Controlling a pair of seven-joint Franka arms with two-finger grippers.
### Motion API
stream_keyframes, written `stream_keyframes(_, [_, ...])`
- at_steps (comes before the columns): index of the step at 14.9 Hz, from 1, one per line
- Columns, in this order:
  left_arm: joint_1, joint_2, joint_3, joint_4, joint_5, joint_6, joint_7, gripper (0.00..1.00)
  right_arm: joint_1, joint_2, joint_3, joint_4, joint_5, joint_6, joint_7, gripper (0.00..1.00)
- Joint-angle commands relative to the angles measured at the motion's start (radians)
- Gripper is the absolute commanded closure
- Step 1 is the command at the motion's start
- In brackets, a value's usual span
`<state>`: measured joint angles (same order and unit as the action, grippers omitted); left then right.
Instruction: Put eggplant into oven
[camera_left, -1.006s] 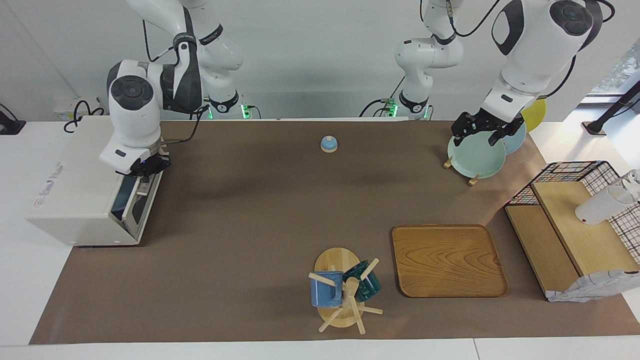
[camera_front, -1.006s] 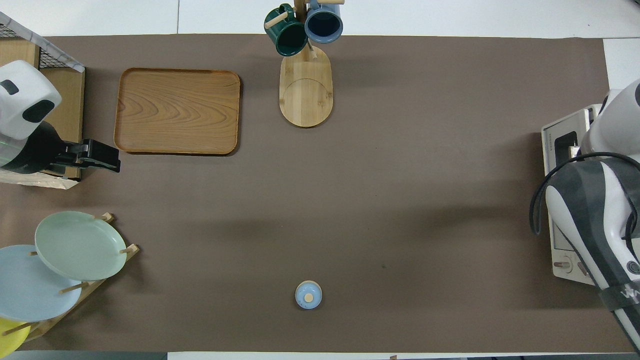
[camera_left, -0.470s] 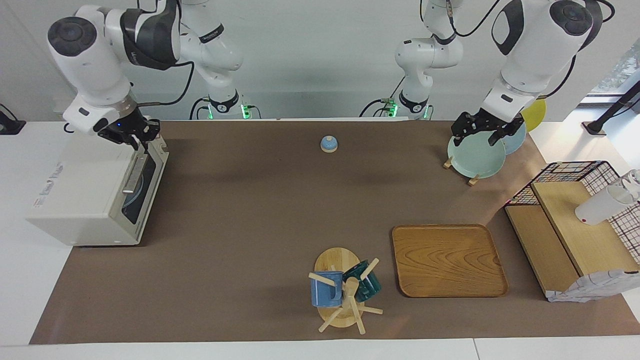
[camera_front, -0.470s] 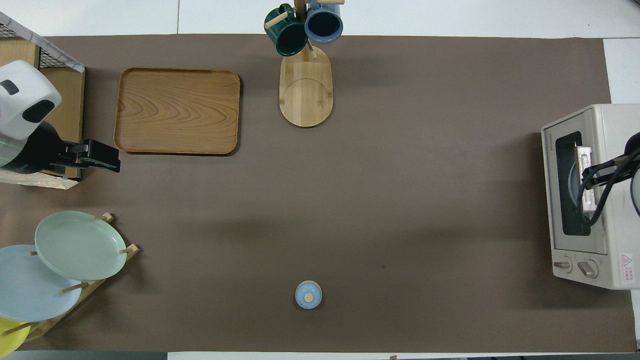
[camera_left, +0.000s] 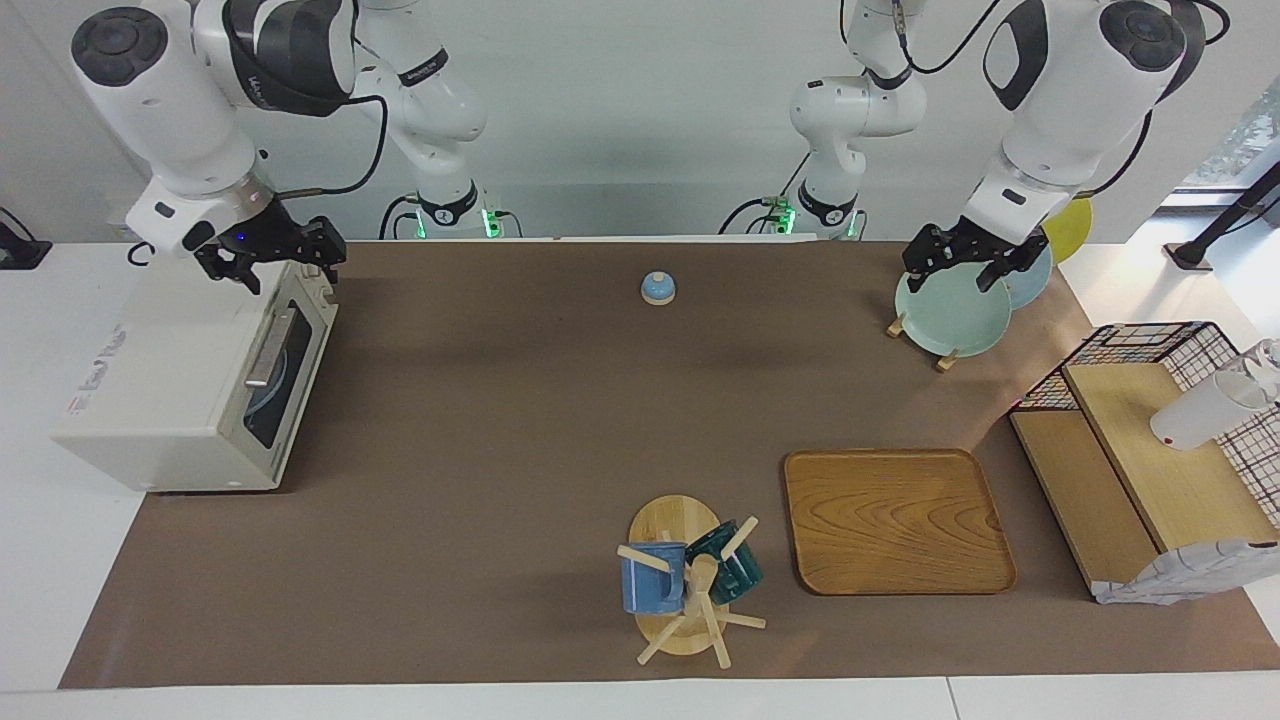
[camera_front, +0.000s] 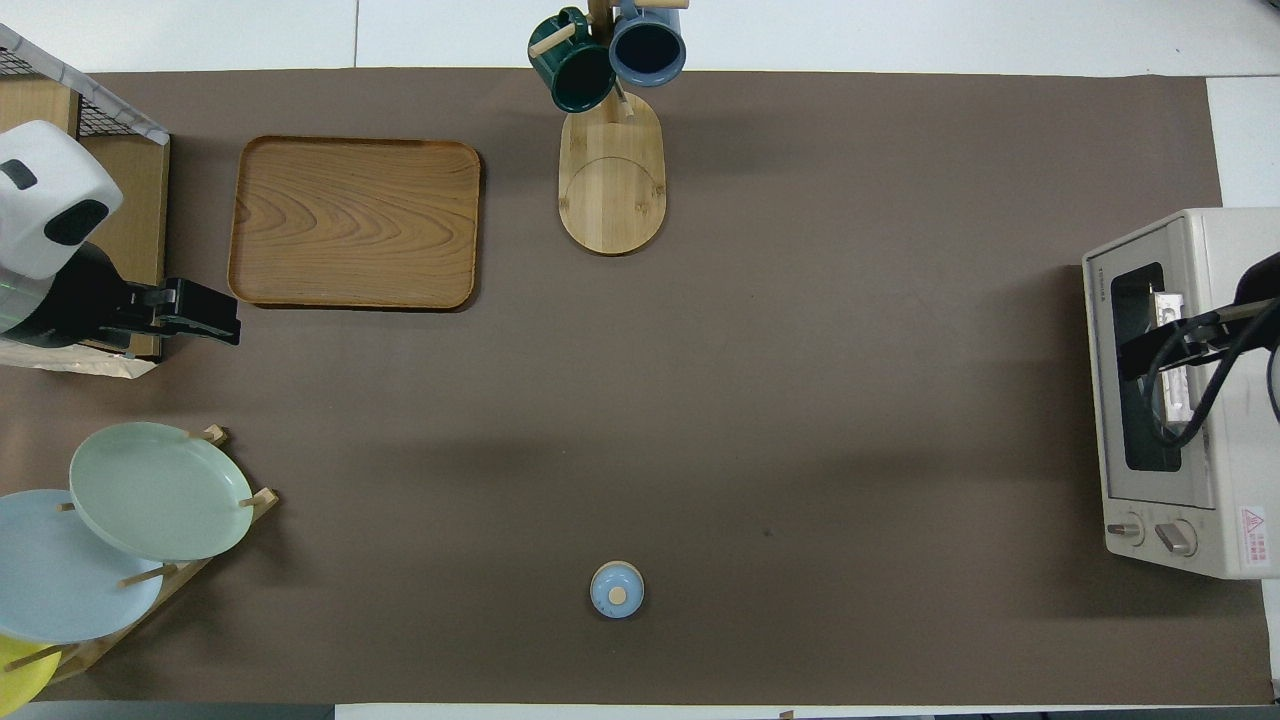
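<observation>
1. Right arm first: since a second ago I see it risen from the oven's front, the right gripper (camera_left: 268, 258) now hanging over the oven's top edge, upper left of the facing view, fingers spread and holding nothing.
2. Oven (camera_left: 170, 385): left side of the facing view, right edge of the overhead view (camera_front: 1185, 390). Its door, ajar a second ago, now stands shut, bar handle (camera_left: 268, 350) free.
3. Eggplant: not visible in either view; through the door glass only something pale blue shows. I judge it is inside, and the task done or nearly so.
4. Left arm: waiting, unchanged; left gripper (camera_left: 962, 258) over the pale green plate (camera_left: 950, 315), upper right of the facing view, fingers apart, empty.
5. Wooden tray (camera_left: 897, 521): lower right of centre, bare.
6. Mug rack (camera_left: 690, 590): bottom centre, two mugs.
7. Small blue lid (camera_left: 657, 288): upper centre.
</observation>
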<state>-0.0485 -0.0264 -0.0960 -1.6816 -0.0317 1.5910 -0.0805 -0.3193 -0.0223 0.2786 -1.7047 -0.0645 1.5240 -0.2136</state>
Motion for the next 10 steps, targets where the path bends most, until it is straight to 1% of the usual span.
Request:
stream_keyframes(1, [0.007, -0.007, -0.002, 0.003, -0.002, 0.001, 0.002, 0.0, 0.121, -0.015, -0.088, 0.014, 0.022, -0.028, 0.063, 0.0])
stream_keyframes(3, [0.007, -0.007, -0.004, 0.003, -0.002, 0.001, 0.001, 0.0, 0.176, -0.025, -0.149, 0.011, 0.022, -0.033, 0.086, 0.0])
stream_keyframes(8, [0.007, -0.007, -0.004, 0.003, -0.002, 0.001, 0.002, 0.0, 0.203, -0.024, -0.186, 0.011, 0.022, -0.044, 0.088, 0.0])
stream_keyframes(10, [0.006, -0.007, -0.004, 0.003, -0.002, 0.001, 0.002, 0.0, 0.27, -0.021, -0.252, 0.011, 0.02, -0.044, 0.089, 0.0])
